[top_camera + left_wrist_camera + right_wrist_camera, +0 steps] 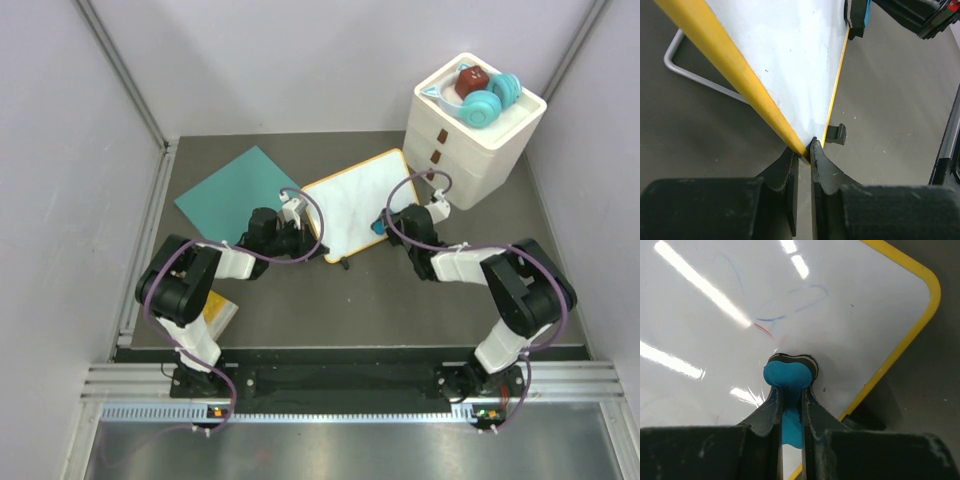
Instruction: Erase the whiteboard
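The whiteboard [352, 200], glossy white with a yellow frame, lies tilted at the middle of the table. My left gripper [298, 222] is shut on its yellow frame [740, 75] at a near corner [805, 151], next to a black foot [837, 134]. My right gripper [385, 224] is shut on a blue eraser [789, 376], whose dark pad presses on the board's surface [840, 325] near the front edge. Faint blue strokes [800, 299] and a short red stroke [765, 330] remain just beyond the eraser. The eraser [859, 19] also shows at the front edge in the left wrist view.
A teal square sheet [235, 188] lies left of the board, partly under it. A white drawer unit [470, 135] at the back right carries a dark red block and teal items [490, 100]. A yellow object [216, 312] lies by the left arm. A wire stand [695, 75] juts from under the board.
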